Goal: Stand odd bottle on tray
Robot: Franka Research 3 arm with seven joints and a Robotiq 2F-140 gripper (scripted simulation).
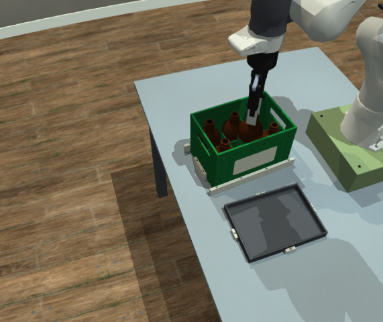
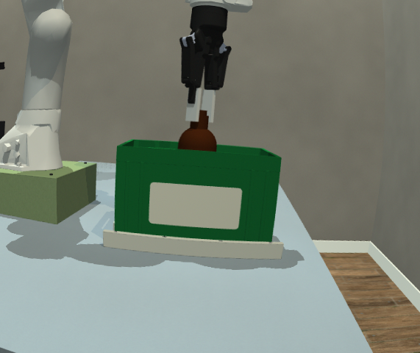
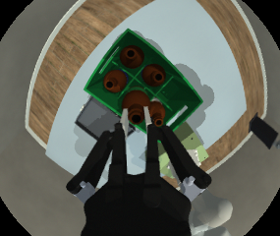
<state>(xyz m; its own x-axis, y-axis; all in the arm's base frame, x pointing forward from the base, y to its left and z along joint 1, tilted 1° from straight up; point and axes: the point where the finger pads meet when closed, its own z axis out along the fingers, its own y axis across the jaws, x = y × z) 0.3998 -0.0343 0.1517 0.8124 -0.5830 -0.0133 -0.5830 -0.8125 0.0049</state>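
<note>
Fingers pinch one raised bottle's neck; if we swing nearer too low, its hidden base could catch the crate's near wall, tipping the crate.

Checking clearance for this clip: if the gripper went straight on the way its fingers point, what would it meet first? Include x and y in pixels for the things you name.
Probably the shoulder of the bottle (image 1: 250,132) (image 2: 197,140) (image 3: 137,98) whose neck the gripper (image 1: 251,119) (image 2: 200,115) (image 3: 136,113) holds; exact depth is unclear.

Top and exterior views from opposite heights, wrist view downward, crate shared.
</note>
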